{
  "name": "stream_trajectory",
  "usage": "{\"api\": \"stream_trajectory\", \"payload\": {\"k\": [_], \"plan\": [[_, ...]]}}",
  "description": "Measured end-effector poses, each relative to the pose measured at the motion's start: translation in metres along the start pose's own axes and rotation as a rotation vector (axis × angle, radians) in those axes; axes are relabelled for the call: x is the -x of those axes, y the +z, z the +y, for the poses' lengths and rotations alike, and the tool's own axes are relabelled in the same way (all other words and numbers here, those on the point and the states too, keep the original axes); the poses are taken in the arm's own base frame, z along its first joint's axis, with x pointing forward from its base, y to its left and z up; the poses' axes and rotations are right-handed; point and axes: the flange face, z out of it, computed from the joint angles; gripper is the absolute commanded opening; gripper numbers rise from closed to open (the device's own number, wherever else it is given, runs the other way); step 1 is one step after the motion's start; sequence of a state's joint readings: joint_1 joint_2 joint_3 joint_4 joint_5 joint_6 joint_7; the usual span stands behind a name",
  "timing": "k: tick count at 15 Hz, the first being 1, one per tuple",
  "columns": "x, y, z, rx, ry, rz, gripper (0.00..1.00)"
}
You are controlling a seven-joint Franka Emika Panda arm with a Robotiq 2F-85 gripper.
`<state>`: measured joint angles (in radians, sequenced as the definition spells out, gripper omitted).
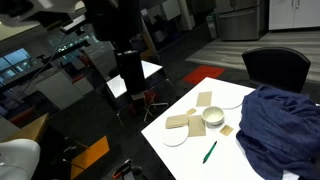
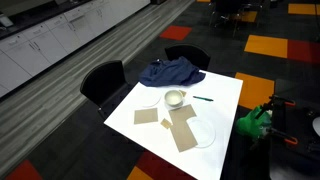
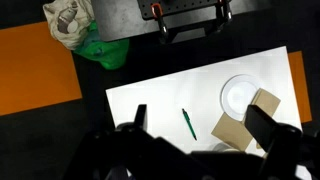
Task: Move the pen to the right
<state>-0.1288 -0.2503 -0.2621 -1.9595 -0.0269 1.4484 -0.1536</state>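
The green pen (image 1: 210,152) lies flat on the white table (image 1: 190,160) near its front edge, beside the blue cloth. It also shows in an exterior view (image 2: 203,98) to the right of the bowl, and in the wrist view (image 3: 188,123). My gripper (image 3: 200,118) is open and empty, its two dark fingers spread wide. It hangs high above the table, with the pen far below between the fingers. The dark arm (image 1: 125,55) stands off the table's left side.
On the table are a small bowl (image 1: 213,117), two white plates (image 1: 175,137) (image 1: 230,100), tan cardboard pieces (image 1: 180,122) and a crumpled blue cloth (image 1: 280,125). Black chairs (image 1: 275,65) stand at the table. A green plastic bag (image 3: 105,50) lies on the floor.
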Motion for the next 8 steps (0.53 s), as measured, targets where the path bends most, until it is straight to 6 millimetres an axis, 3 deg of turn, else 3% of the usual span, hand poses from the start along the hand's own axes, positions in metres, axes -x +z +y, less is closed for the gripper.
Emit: {"api": "stream_trajectory", "payload": {"k": [8], "plan": [[-0.0010, 0.0004, -0.0017, 0.002, -0.003, 0.003, 1.00]]}}
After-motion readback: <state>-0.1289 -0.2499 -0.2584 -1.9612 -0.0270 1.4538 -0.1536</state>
